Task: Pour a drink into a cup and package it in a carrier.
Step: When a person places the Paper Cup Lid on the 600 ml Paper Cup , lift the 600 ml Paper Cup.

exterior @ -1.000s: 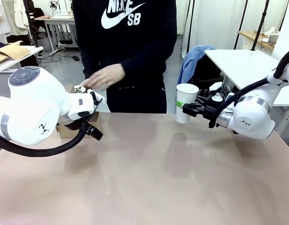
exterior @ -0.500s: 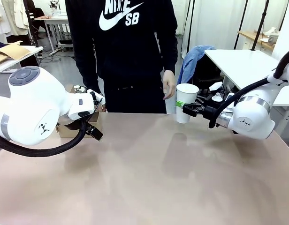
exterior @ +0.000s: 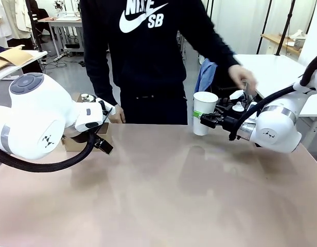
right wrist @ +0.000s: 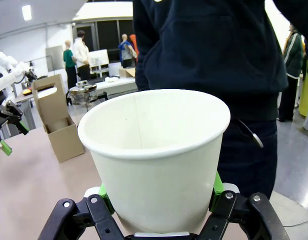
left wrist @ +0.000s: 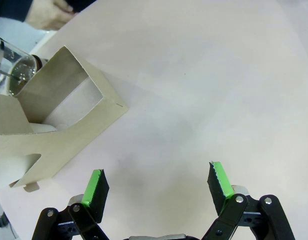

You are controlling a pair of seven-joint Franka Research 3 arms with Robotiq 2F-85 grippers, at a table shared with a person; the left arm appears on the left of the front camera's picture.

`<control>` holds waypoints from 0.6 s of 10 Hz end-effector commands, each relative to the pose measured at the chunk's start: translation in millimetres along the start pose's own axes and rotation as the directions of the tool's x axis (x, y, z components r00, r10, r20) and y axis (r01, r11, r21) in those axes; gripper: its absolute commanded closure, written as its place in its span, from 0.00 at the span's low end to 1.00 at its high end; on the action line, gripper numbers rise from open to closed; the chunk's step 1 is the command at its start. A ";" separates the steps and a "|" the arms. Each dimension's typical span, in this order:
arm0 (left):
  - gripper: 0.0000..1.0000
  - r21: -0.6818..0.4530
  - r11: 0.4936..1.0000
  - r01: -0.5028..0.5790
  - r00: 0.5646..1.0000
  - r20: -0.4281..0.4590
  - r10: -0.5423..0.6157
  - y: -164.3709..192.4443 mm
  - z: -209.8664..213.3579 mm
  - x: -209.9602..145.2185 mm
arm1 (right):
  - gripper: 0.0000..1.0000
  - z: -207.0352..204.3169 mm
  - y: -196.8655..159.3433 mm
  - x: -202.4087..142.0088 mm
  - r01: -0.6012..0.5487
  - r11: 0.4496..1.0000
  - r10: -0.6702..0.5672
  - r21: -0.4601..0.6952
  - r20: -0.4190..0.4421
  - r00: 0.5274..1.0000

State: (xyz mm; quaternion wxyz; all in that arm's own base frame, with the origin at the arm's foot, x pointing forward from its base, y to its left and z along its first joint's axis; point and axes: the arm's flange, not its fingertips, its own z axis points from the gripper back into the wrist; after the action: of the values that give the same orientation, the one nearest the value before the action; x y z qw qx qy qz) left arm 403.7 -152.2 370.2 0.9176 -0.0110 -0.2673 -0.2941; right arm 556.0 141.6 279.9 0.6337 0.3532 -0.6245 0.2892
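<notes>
Hiding most of the carrier (exterior: 71, 144) — left arm (exterior: 35, 118).

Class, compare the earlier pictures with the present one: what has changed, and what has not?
The person's hand swung from near the cup out toward the picture's right, above the right arm. Unchanged: right hand gripping the cup, left hand open, both arms unmoved.

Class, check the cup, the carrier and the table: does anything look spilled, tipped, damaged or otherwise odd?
Nothing stands out. The cup sits upright and undented in the shut right gripper, the carrier stands upright near the table's far left edge, and the table shows no spill.
</notes>
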 end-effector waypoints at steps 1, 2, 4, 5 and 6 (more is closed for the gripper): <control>0.00 -0.002 1.000 -0.001 1.000 0.001 0.001 0.2 0.2 -0.2 | 0.20 0.0 0.0 0.0 0.000 1.000 0.000 0.000 0.000 1.000; 0.00 -0.002 1.000 -0.001 1.000 0.001 0.001 0.2 0.2 -0.2 | 0.20 -1.2 1.3 8.7 -0.017 1.000 0.017 0.005 -0.055 0.998; 0.00 -0.002 1.000 -0.001 1.000 0.001 0.001 0.2 0.2 -0.2 | 0.20 0.2 -0.2 -0.3 0.000 1.000 0.000 -0.001 0.000 1.000; 0.00 -0.002 1.000 -0.001 1.000 0.001 0.001 0.2 0.2 -0.2 | 0.20 0.2 -0.2 -0.3 0.000 1.000 0.000 -0.001 0.000 1.000; 0.00 -0.002 1.000 -0.001 1.000 0.001 0.001 0.2 0.2 -0.2 | 0.20 0.2 -0.2 -0.3 0.000 1.000 0.000 -0.001 0.000 1.000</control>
State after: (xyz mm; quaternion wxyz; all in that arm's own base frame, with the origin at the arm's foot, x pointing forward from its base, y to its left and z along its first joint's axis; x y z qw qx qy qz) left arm 403.7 -152.2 370.2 0.9176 -0.0110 -0.2673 -0.2941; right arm 555.6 140.0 277.0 0.6378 0.3507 -0.6201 0.2927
